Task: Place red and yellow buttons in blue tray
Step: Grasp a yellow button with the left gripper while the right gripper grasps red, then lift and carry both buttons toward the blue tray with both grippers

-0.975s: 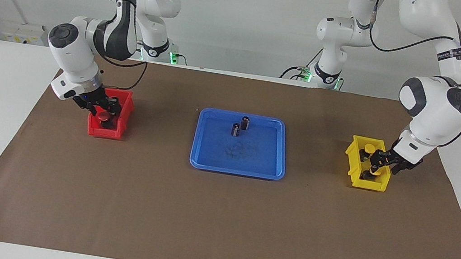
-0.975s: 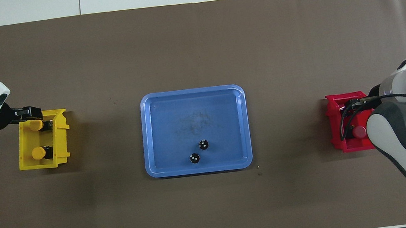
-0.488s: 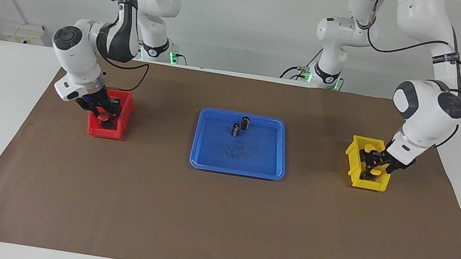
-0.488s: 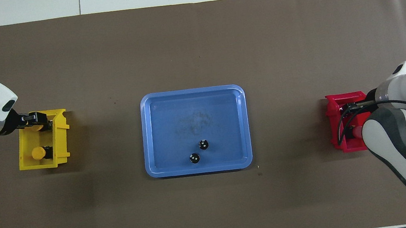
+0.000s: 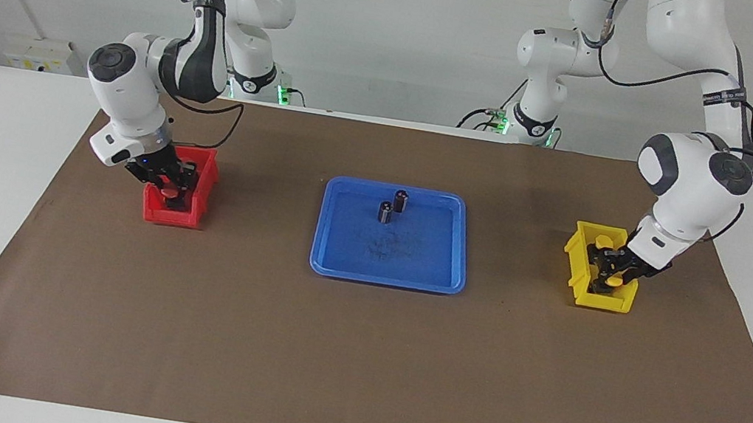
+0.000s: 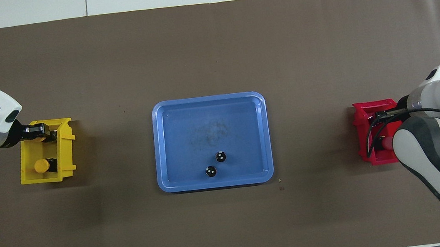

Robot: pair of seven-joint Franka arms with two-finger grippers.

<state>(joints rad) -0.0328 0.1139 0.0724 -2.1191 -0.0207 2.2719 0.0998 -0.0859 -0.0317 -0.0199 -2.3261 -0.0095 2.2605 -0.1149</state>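
**Both claws down in the bins, tray waiting**

At the middle of the table [image 5: 354, 357] the blue tray [image 5: 441, 251] has no coloured button in it, only two small dark cylinders [image 5: 393, 206] standing close together at the end nearer the robots. So nothing of the job is finished; all the buttons are out in the bins.

Over at the left arm's end, the left claw [image 5: 612, 271] is down in the yellow bin [image 5: 580, 272], and it looks to be around a yellow button [image 5: 614, 280] in the part of the bin farther from the robots, though I can't tell how tightly the fingers are set. A second yellow button [image 6: 41, 165] sits free in the nearer part, round yellow cap on a short black body.

At the right arm's end, the right claw [image 5: 173, 183] is down in the red bin [image 5: 193, 214], right at a red button [image 5: 168, 192]. Whether it has a grip, I can't tell. From above the arm covers part of that bin, and I can make out only the one red cap.

My read: two pick-ups under way, every carry to the tray yet to come.
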